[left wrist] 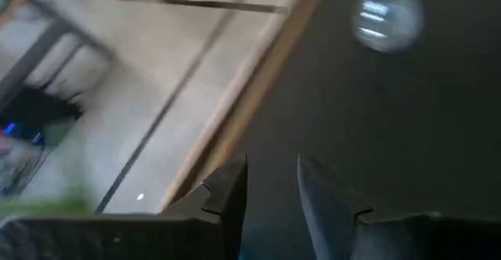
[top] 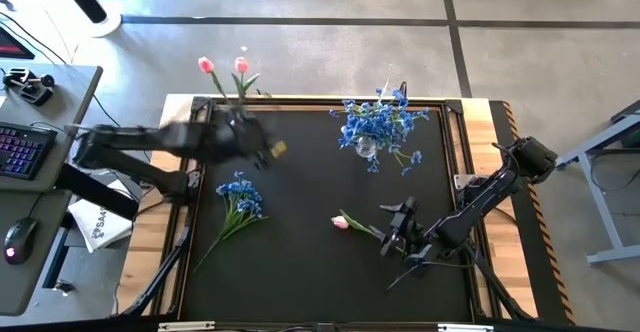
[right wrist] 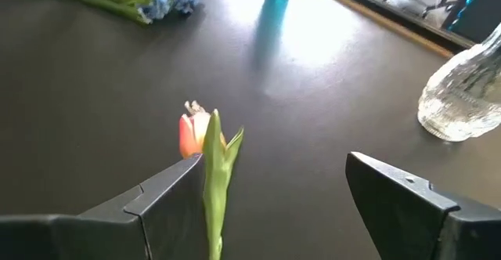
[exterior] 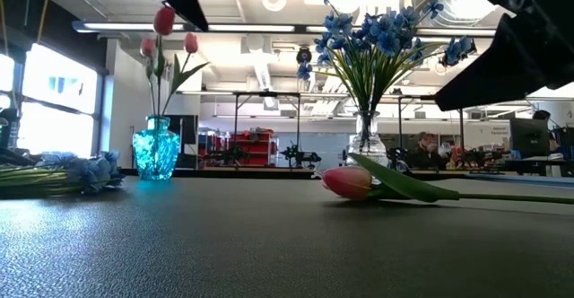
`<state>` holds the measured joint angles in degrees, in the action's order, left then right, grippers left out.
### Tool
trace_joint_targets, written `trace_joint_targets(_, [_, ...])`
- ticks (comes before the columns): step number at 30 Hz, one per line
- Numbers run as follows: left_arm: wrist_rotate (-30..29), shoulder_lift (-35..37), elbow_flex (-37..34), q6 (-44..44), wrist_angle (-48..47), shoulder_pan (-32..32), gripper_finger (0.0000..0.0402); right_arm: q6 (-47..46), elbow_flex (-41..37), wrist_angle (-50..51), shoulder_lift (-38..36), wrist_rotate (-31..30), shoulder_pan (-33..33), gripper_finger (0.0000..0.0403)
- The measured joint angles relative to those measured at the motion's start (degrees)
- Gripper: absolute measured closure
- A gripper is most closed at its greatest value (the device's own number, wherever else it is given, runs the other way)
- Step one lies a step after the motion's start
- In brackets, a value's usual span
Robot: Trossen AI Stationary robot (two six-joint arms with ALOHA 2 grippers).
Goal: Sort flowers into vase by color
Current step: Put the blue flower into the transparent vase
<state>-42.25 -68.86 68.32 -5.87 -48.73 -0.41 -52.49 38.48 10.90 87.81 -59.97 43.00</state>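
The right hand [right wrist: 270, 193], fingers wide apart, straddles the lying pink tulip [right wrist: 194, 133] to grasp it; left hand [left wrist: 270, 185], fingers narrowly apart, holds nothing.

Two pink tulips [top: 222, 66] stand upright on green stems in a turquoise vase [exterior: 156, 153] at the table's far left edge, with a third bloom visible among them in the low view. A full bunch of small blue blossoms [top: 378, 122] fills a clear glass vase [right wrist: 458, 95] at the far right. One pink tulip [top: 341, 222] lies flat on the dark mat, right of centre and nearer — bloom pointing left, stem running right. A loose blue bunch with green leaves [top: 240, 196] lies flat on the left — blossoms toward the far side, stems trailing near-left.
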Motion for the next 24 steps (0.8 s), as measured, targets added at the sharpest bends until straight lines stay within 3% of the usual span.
trace_joint_targets(4, [2.39, -7.76, 1.17, -4.43, 0.01, -8.73, 0.0312, -0.02, 0.0, 0.01, 0.0, 2.33, 0.0, 0.0096])
trace_joint_targets(10, [13.32, -16.94, 3.63, -16.02, -3.14, -18.85, 0.0316, -0.02, 0.0, 0.0, 0.0, 2.7, 0.0, 0.0096])
trace_joint_targets(16, [27.38, -22.06, 3.73, -32.32, -14.33, -25.13, 0.0316, -0.02, 0.0, 0.0, -0.01, 2.76, 0.0, 0.0096])
trace_joint_targets(24, [40.94, -26.05, 3.71, -53.22, -29.14, -32.72, 0.0306, -0.02, 0.02, -0.07, 0.0, 2.76, 0.0, 0.0096])
